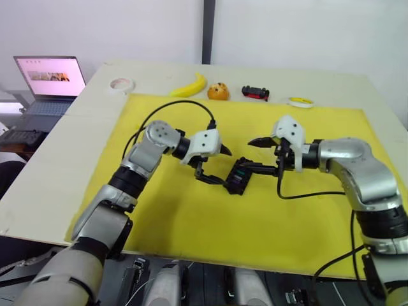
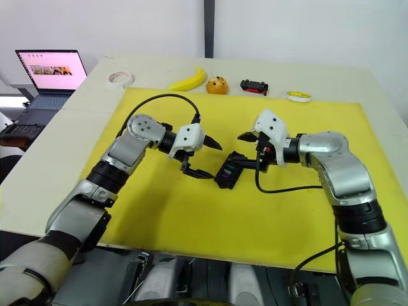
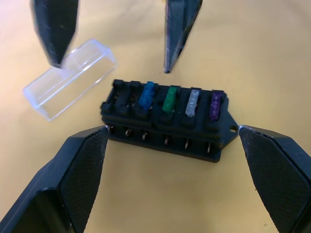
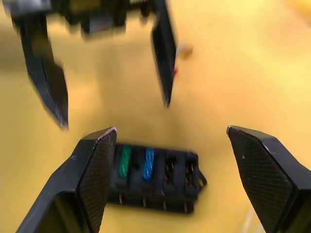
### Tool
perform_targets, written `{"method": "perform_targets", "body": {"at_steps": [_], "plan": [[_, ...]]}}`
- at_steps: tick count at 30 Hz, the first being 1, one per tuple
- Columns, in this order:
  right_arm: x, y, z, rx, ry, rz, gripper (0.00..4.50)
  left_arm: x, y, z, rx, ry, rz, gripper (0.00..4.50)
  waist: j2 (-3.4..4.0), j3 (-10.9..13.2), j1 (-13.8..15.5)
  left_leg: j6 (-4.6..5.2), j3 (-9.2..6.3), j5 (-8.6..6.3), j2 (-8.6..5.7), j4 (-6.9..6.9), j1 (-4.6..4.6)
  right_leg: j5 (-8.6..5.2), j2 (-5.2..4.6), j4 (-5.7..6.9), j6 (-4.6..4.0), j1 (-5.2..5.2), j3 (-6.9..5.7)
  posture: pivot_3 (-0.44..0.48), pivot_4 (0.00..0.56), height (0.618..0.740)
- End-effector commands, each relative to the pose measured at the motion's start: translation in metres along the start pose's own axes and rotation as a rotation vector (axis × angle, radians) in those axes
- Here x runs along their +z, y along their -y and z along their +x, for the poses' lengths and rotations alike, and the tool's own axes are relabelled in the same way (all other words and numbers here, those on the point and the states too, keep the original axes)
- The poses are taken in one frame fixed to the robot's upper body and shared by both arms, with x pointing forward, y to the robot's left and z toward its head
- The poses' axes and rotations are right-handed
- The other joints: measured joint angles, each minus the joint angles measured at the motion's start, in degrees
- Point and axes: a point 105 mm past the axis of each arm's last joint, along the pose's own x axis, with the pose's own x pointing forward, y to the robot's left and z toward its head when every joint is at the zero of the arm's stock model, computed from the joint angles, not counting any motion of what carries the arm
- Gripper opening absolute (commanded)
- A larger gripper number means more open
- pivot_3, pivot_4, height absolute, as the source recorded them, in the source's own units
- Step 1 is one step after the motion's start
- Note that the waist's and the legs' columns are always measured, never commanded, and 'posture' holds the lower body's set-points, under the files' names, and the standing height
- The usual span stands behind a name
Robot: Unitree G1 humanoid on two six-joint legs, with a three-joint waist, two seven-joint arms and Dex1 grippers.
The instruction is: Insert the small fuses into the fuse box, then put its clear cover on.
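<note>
Both grippers, left (image 1: 210,167) and right (image 1: 260,156), hang open either side of the box (image 1: 238,176). Four fuses (image 3: 180,101) are seated; two slots at one end are empty. The cover (image 3: 70,79) lies just beside that end.

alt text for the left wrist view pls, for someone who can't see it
A black fuse box sits on a yellow mat with blue, green, grey and purple fuses in four slots and two slots empty, framed by the open left gripper. The clear cover lies off the box just beyond it, near the open right gripper.

No legible text, label, brand, number or sign is present. The open grey laptop (image 1: 50,83) at 10 o'clock displays unreadable screen content.
</note>
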Motion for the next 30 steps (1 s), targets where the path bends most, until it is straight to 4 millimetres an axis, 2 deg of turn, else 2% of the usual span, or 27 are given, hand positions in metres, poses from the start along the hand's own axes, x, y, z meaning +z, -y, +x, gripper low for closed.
{"method": "perform_targets", "body": {"at_steps": [1, 6, 7, 15, 25, 28, 30], "plan": [[0.005, -0.007, -0.007, -0.041, 0.124, 0.006, 2.5, 0.012, -0.001, 0.0, -0.003, 0.044, 0.032, 4.5, 0.0, 0.0, 0.05, 0.0, 0.02, 0.0, -0.01, 0.01, 0.0, 0.0, -0.01, 0.17, 0.0, 0.0, 0.01, 0.0, 0.15, 0.74], [-0.009, -0.009, -0.001, -0.074, 0.149, 0.067, 0.19, 0.01, 0.003, 0.002, -0.021, 0.046, 0.034, 4.5, 0.01, 0.0, -0.21, 0.01, 0.05, -0.01, -0.03, 0.07, 0.02, 0.0, -0.02, 0.21, 0.0, 0.01, 0.02, 0.0, 0.15, 0.74], [-0.012, -0.01, 0.0, -0.073, 0.135, 0.068, 0.06, 0.01, 0.003, 0.002, -0.022, 0.045, 0.034, 4.5, 0.01, 0.0, -0.19, 0.02, 0.05, -0.01, -0.03, 0.07, 0.05, 0.0, -0.02, 0.21, 0.0, 0.01, 0.03, 0.0, 0.15, 0.74], [-0.029, -0.011, 0.007, -0.084, 0.068, 0.079, 0.06, 0.009, -0.001, 0.002, -0.012, 0.036, 0.037, 4.5, 0.01, 0.0, -0.11, 0.03, 0.06, -0.02, -0.03, 0.07, 0.11, -0.01, -0.01, 0.21, 0.0, 0.01, 0.04, 0.0, 0.15, 0.74], [-0.059, -0.015, 0.011, -0.084, -0.118, 0.103, 0.06, 0.007, -0.002, 0.0, -0.003, 0.028, 0.039, 4.5, 0.0, -0.02, -0.1, 0.05, 0.05, -0.03, -0.03, 0.07, 0.21, -0.01, -0.01, 0.19, 0.0, 0.12, 0.04, 0.0, 0.15, 0.74], [-0.051, -0.013, 0.011, -0.096, -0.086, 0.104, 0.06, 0.007, -0.004, -0.002, 0.006, 0.026, 0.037, 4.5, -0.01, -0.04, -0.07, 0.05, 0.05, -0.03, -0.03, 0.08, 0.24, -0.01, -0.01, 0.18, 0.0, 0.15, 0.04, 0.0, 0.15, 0.74], [-0.023, -0.011, 0.008, -0.1, 0.027, 0.092, 0.06, 0.008, -0.006, -0.006, 0.029, 0.037, 0.024, 4.5, -0.01, -0.04, -0.07, 0.05, 0.05, -0.03, -0.03, 0.08, 0.25, -0.01, -0.01, 0.19, 0.0, 0.16, 0.04, 0.0, 0.15, 0.74]]}}
